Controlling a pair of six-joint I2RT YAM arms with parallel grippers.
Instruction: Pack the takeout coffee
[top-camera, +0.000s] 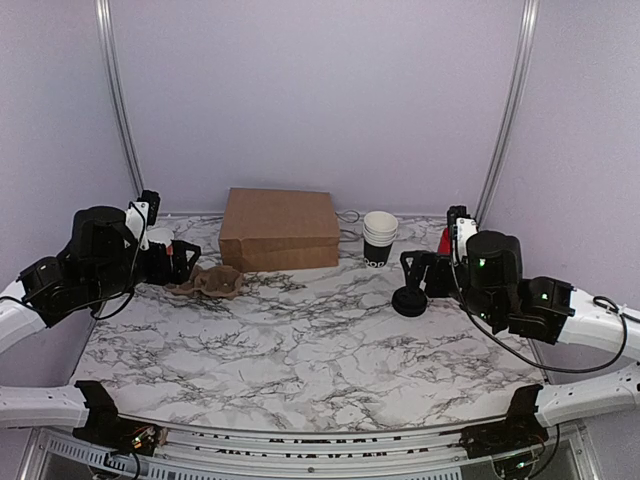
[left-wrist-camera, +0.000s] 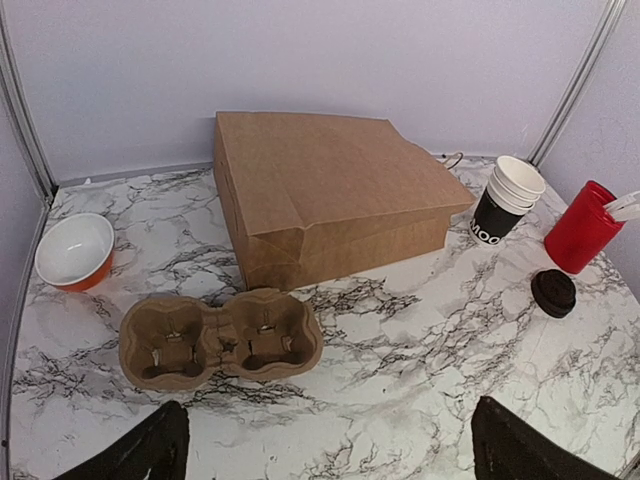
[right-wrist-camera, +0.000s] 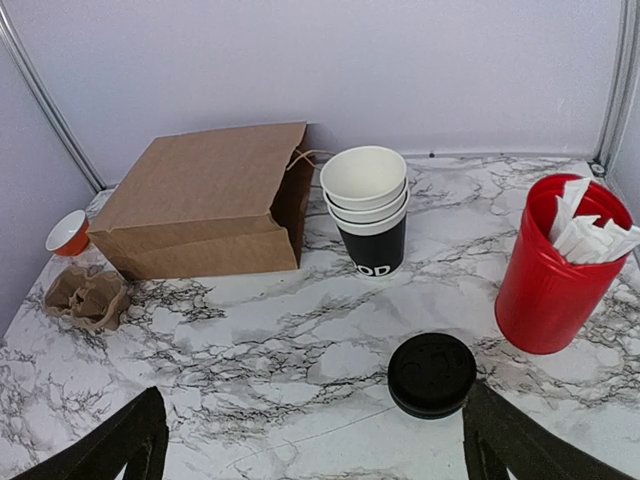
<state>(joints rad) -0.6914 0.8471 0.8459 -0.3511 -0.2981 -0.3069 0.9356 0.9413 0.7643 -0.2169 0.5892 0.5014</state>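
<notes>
A round black lid (right-wrist-camera: 432, 374) lies flat on the marble table, just ahead of my right gripper (right-wrist-camera: 315, 458), whose jaws stand open and empty. Behind the lid stands a stack of white-rimmed black cups (right-wrist-camera: 368, 210). The takeout coffee is not put together as a single lidded cup. My left gripper (left-wrist-camera: 335, 462) is open and empty at the far left, hovering just short of a brown two-cup cardboard carrier (left-wrist-camera: 220, 337). In the top view the left gripper (top-camera: 183, 262) and right gripper (top-camera: 418, 272) face inward from opposite sides.
A brown paper bag (top-camera: 280, 228) lies flat at the back centre, its mouth toward the cups. A red cylinder of white sticks (right-wrist-camera: 558, 265) stands right of the lid. An orange bowl (left-wrist-camera: 75, 252) sits at the back left. Metal frame posts (top-camera: 118, 100) rise behind.
</notes>
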